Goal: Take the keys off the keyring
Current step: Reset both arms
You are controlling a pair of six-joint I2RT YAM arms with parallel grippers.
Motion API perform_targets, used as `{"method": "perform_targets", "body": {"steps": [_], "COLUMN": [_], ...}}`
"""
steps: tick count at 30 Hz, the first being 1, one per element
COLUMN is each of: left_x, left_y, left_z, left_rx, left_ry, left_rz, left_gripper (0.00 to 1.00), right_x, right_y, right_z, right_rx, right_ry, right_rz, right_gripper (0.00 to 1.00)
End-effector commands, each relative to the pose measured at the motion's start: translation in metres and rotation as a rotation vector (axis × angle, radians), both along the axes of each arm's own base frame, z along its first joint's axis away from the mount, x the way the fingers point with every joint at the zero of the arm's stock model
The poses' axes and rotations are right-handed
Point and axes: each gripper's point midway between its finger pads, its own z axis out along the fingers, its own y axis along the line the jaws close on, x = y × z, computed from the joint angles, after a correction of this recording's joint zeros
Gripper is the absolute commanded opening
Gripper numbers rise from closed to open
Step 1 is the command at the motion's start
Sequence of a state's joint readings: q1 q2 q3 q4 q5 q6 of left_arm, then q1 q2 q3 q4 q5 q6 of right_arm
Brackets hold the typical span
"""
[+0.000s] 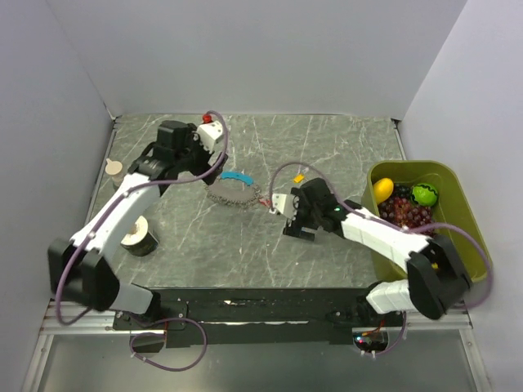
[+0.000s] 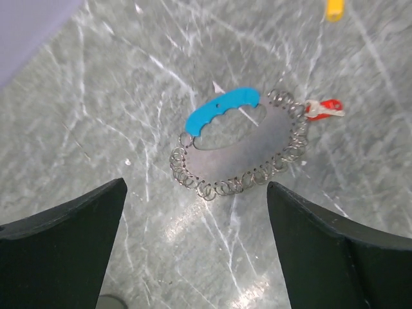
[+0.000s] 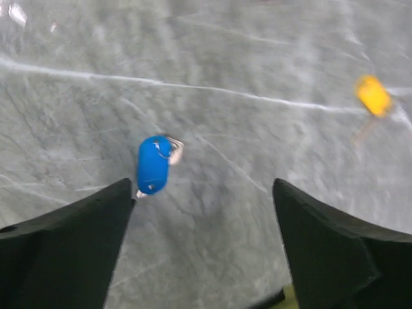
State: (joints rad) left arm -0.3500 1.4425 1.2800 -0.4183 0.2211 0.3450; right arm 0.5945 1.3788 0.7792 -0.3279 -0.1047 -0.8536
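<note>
The keyring point(image 2: 241, 170), a loop of silvery links, lies flat on the grey table and also shows in the top view point(image 1: 231, 198). The light-blue strip point(image 2: 222, 109) hangs on its far left side and the red key point(image 2: 325, 108) on its right end. The orange key point(image 2: 335, 9) lies loose beyond it, and also shows in the right wrist view point(image 3: 373, 95). The blue key point(image 3: 153, 165) lies loose on the table by my right gripper's left finger. My left gripper point(image 2: 196, 193) is open and empty, high above the table. My right gripper point(image 3: 202, 183) is open and empty.
A green bin point(image 1: 467, 214) with toy fruit stands at the right edge. A tape roll point(image 1: 139, 237) sits near the left arm, and a small wooden disc point(image 1: 114, 167) lies at the far left. Grey walls close in the table.
</note>
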Motion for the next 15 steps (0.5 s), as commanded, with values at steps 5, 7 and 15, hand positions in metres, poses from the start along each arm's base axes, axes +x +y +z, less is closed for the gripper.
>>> {"method": "perform_targets", "body": {"steps": [5, 7, 15], "left_x": [-0.049, -0.053, -0.058], "left_y": [0.011, 0.020, 0.081], "left_z": [0.064, 0.069, 0.132], "left_rx": [-0.136, -0.154, -0.288], "left_ry": [-0.141, -0.169, -0.409], "left_rz": [-0.045, -0.010, 0.257], "left_gripper": [0.96, 0.96, 0.96], "right_x": [0.000, -0.006, -0.044], "right_y": [-0.034, -0.054, -0.140], "right_z": [0.131, 0.164, 0.280], "right_rx": [0.244, 0.294, 0.622], "right_ry": [-0.240, -0.325, -0.909], "right_rz": [-0.129, -0.202, -0.577], "right_gripper": [1.00, 1.00, 1.00]}}
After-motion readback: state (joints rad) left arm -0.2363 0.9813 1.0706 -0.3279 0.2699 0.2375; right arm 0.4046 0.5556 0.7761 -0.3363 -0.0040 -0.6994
